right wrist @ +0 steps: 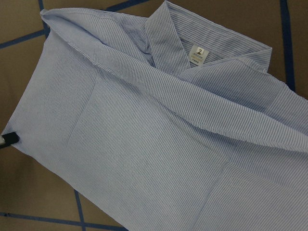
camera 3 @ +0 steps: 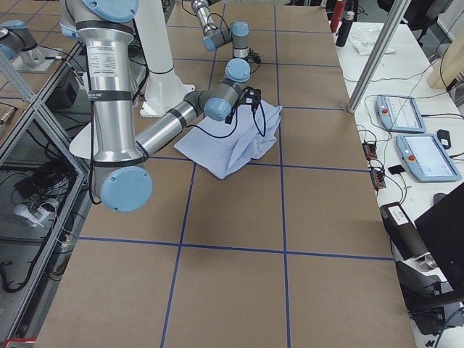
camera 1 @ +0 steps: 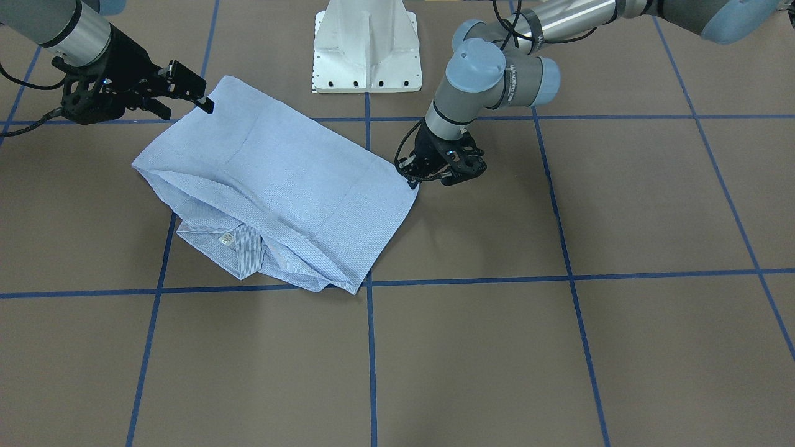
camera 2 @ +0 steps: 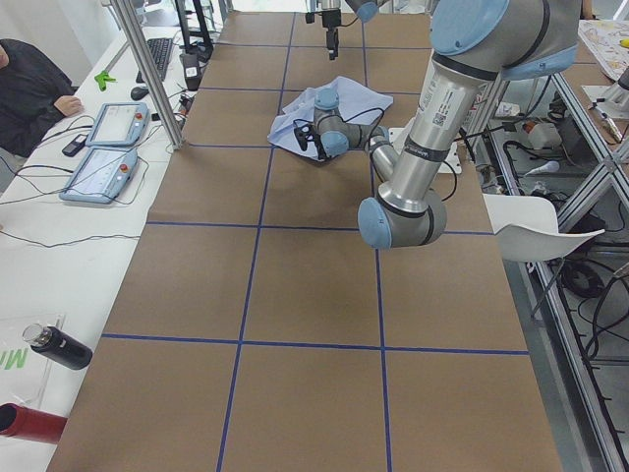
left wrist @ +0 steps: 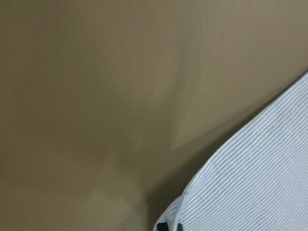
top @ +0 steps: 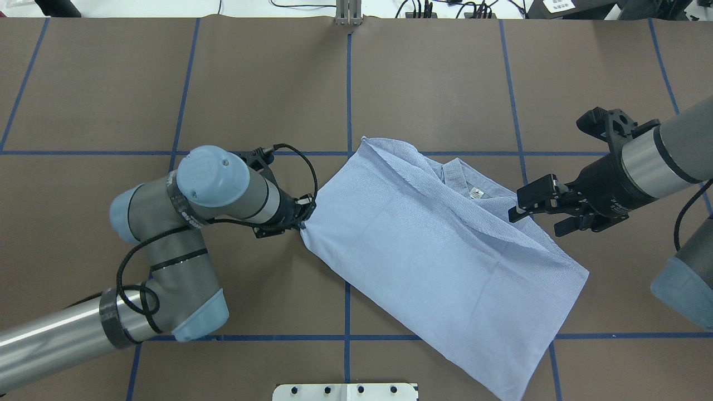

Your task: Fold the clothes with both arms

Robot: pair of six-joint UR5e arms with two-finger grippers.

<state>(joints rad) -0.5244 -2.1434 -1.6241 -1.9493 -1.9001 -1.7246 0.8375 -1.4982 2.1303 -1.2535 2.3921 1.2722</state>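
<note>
In the overhead exterior view, the silver-grey tubular left arm with light blue joint caps is seen coming in from the lower left corner and bent back on itself. It stands above the brown paper-covered table, which is marked into squares by blue tape lines. At its end the black two-finger left gripper is set low at the surface, its fingers pressed together on the left corner of the light blue-and-white finely striped shirt. The same pinch is shown in the left wrist-mounted view, where striped cloth is caught at a black fingertip at the bottom edge. The shirt is laid folded into a rough rectangle across the middle of the table, slanted from upper left to lower right, with a smooth panel uppermost. A white pedestal base is cut off by the bottom edge, close beside the shirt's near corner. The shirt's collar is exposed along the far edge, and a small white label is seen inside it. Just right of the collar, the black right gripper is held with its fingers spread apart. One fingertip is seen over the shirt's right-hand edge, though contact cannot be judged. Behind it the silver-grey right arm reaches in from the right edge.
</note>
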